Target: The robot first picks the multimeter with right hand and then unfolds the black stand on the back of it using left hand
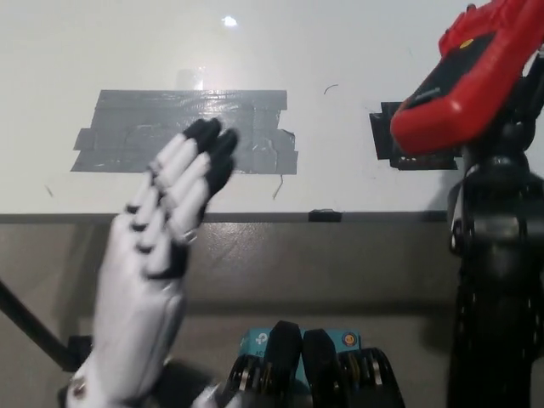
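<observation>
the multimeter (470, 81) is off the table (357, 51) and held aloft above the table's right edge, its red body tilted, with one end toward the far right corner and the other dipping toward the near edge. the black right hand (501, 127) is beneath and behind it, so the pick looks done, though the meter's body hides the hand's fingers and i cannot tell how they wrap it; i judge a closed grip only from the meter staying up in the air. the white left hand (166, 229) is raised over the near edge of the table, left of the middle, well apart from the meter. its fingers (200, 161) are stretched out straight and pressed close side by side, dark tips pointing toward the far edge, holding nothing. below them on the table lies a patch of grey tape (136, 127), and a smaller piece of black tape (384, 132) lies near the right edge, just under the meter. the stand on the meter's back is not visible from this angle, so whether it lies folded cannot be read; since the left hand is nowhere near it, i judge the unfolding step is not yet begun. what remains is bringing the left hand across to the meter's back and swinging the stand out.
</observation>
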Controlling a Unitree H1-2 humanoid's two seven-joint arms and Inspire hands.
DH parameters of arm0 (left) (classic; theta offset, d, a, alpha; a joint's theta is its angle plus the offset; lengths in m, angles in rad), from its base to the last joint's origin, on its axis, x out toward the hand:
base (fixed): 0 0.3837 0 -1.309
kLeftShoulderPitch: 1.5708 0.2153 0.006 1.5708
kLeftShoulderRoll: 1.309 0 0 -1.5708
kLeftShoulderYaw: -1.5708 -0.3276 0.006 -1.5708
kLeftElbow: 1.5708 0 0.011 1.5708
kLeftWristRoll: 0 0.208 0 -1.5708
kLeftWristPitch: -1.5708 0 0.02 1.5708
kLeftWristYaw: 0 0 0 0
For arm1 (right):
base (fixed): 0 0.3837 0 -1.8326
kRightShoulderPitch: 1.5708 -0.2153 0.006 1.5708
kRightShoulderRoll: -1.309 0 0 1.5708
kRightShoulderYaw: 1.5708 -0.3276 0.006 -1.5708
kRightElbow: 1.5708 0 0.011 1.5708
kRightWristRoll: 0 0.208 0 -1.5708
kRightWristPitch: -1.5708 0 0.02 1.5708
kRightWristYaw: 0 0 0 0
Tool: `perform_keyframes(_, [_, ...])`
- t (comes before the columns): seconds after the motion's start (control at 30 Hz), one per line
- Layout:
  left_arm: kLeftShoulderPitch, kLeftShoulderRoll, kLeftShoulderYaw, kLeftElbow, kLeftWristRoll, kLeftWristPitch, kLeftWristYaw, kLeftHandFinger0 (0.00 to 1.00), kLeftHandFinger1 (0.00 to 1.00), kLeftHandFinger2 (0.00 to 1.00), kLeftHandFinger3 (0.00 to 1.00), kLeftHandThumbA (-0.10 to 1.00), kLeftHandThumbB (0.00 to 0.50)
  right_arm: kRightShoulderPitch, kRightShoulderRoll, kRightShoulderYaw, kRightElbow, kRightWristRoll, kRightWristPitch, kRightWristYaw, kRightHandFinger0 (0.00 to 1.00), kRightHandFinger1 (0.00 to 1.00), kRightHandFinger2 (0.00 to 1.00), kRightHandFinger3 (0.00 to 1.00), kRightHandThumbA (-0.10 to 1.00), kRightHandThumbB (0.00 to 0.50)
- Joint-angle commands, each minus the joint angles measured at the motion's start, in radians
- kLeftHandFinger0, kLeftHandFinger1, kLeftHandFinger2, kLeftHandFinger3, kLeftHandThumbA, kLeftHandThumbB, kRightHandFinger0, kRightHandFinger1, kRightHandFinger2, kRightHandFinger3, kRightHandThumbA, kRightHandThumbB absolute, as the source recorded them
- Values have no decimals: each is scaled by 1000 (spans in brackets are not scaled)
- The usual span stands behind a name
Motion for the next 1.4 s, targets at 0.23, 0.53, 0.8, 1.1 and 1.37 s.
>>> perform_keyframes(0.23, [214,-7,-5,-21,-57,-88,41,1000,1000,1000,1000,1000,380,-215,-176,136,518,-635,-266,125,0,219,689,736,-100,55])
perform_keyframes(0.53, [303,18,-22,28,-81,-101,47,1000,1000,1000,1000,987,337,-372,-311,374,856,-1000,-289,-60,0,174,617,739,-100,103])
perform_keyframes(0.8, [320,25,-25,36,-69,-102,36,1000,1000,1000,1000,1000,335,-498,-347,494,1078,-1079,-342,-161,0,30,487,555,-100,145])
perform_keyframes(1.1, [331,28,-45,48,-38,-102,67,1000,1000,1000,1000,1000,311,-585,-370,542,1162,-1080,-358,-198,0,0,515,622,-100,141])
perform_keyframes(1.37, [332,25,-59,60,-18,-102,85,1000,1000,1000,1000,996,298,-659,-372,548,1220,-1061,-379,-200,0,21,566,733,-100,110])
